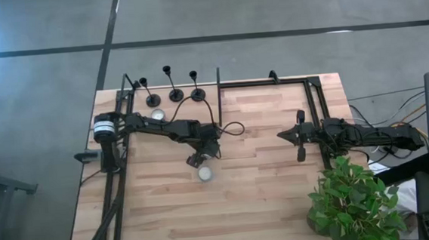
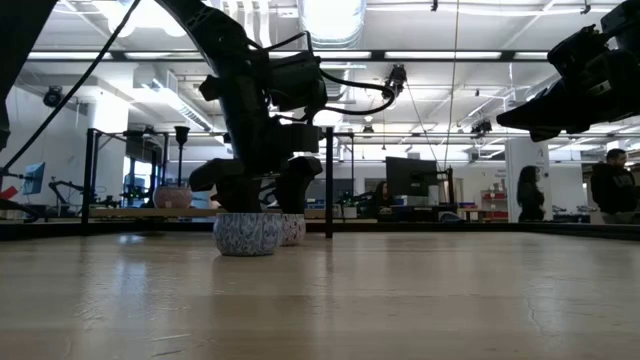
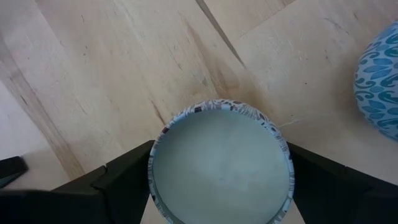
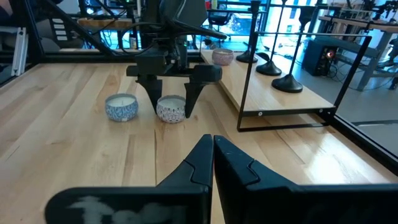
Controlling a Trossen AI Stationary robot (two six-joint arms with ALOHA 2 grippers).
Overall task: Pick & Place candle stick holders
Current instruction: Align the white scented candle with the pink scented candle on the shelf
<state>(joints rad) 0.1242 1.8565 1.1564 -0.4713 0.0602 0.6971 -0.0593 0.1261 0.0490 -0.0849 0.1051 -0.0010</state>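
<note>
Candle stick holders (image 1: 175,87) stand untouched at the desk's (image 1: 264,184) far-left edge. Left gripper (image 4: 171,93): jaws wide, gripping a patterned tealight tin (image 3: 221,165). Right gripper (image 1: 295,135): jaws shut, empty, parked right. Advice: lift the tin, carry it to its place.

Worktop (image 1: 264,184) pale planked wood, smooth with slight sheen; candle stick holders (image 1: 175,87) matt black metal; candle tin (image 3: 221,165) patterned, glossy, with smooth pale wax.
</note>
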